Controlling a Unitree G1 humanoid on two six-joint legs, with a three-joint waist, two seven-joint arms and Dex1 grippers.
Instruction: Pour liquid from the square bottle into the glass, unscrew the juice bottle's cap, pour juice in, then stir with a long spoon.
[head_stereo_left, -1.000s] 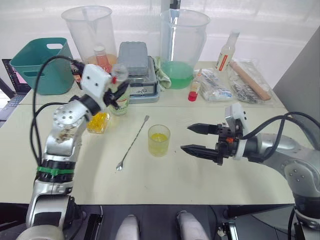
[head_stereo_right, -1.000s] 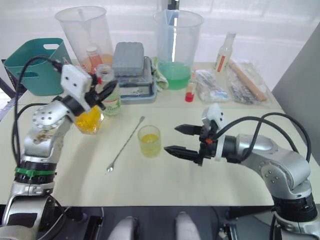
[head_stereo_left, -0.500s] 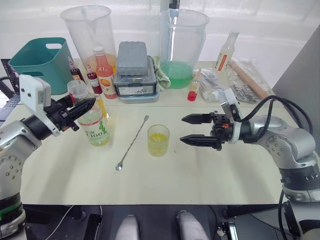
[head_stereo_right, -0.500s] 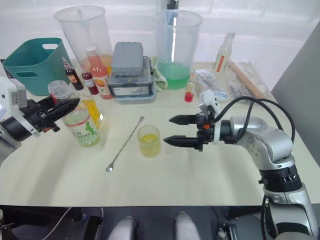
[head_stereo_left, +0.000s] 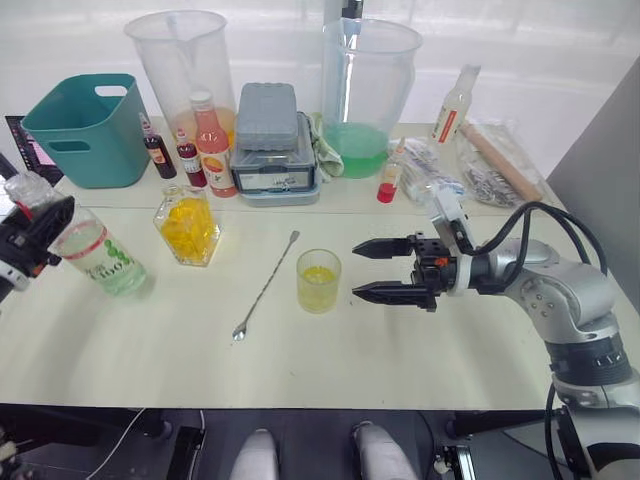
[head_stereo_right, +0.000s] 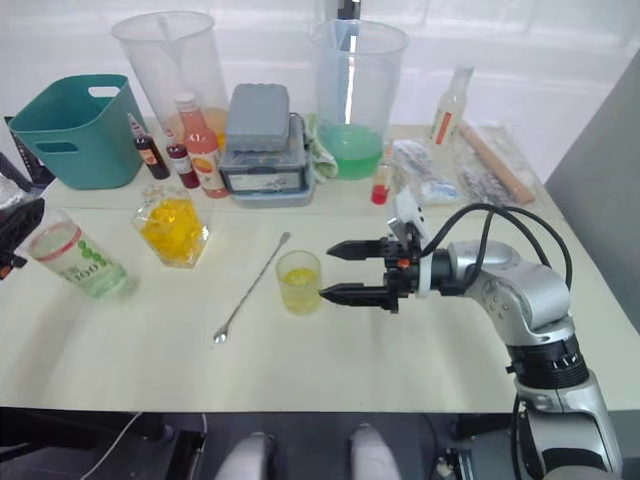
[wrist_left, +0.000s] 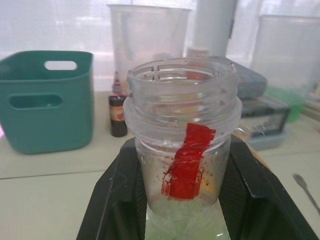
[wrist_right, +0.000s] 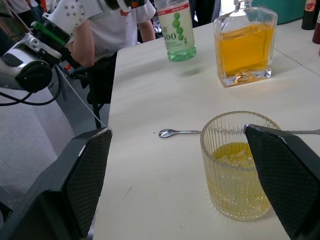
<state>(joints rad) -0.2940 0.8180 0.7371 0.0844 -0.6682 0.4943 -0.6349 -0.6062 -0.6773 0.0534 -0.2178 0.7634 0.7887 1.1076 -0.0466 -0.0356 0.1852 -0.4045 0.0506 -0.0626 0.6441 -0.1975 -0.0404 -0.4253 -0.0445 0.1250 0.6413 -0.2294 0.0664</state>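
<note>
Head view: left gripper (head_stereo_left: 38, 232) clamps uncapped juice bottle (head_stereo_left: 98, 260) at far left, glass (head_stereo_left: 318, 281) centre beside spread right gripper (head_stereo_left: 380, 268); left wrist: open mouth, so carry upright; right wrist: steady glass (wrist_right: 239, 165) before pouring.

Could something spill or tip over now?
Maybe. The juice bottle is tilted in the left pincer with its mouth open, so juice might slosh out before reaching the glass. The open right pincer sits close beside the glass and might knock it. The long spoon lies nearby and could get bumped.
</note>
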